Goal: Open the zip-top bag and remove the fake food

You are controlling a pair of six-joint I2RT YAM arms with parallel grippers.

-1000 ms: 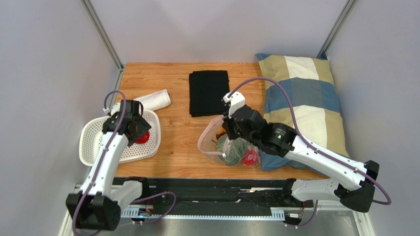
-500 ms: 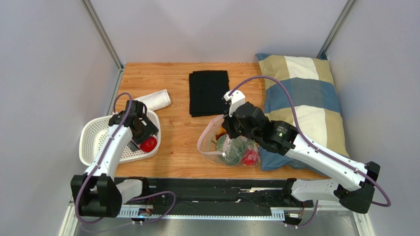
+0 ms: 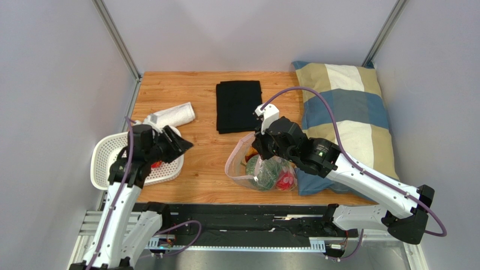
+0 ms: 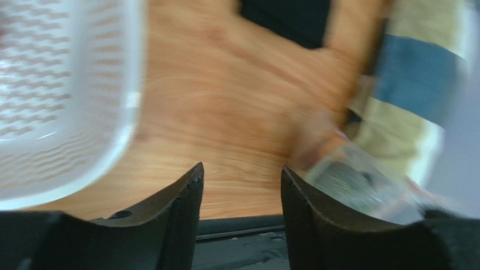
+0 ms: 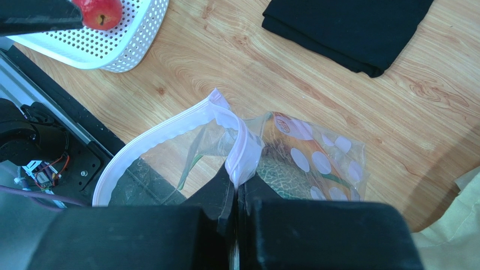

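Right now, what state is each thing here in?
zip-top bag: open, mouth held up.
right end effector: shut, pinching the bag's edge.
left end effector: open, empty.
red fruit: lying in the basket.
other fake food: inside the bag.
black cloth: folded flat.
white towel: rolled.

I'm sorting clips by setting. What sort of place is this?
Probably a robot test cell, not a home: a wooden table boxed in by plain grey wall panels, with the left arm and right arm mounted on a base rail at its near edge.
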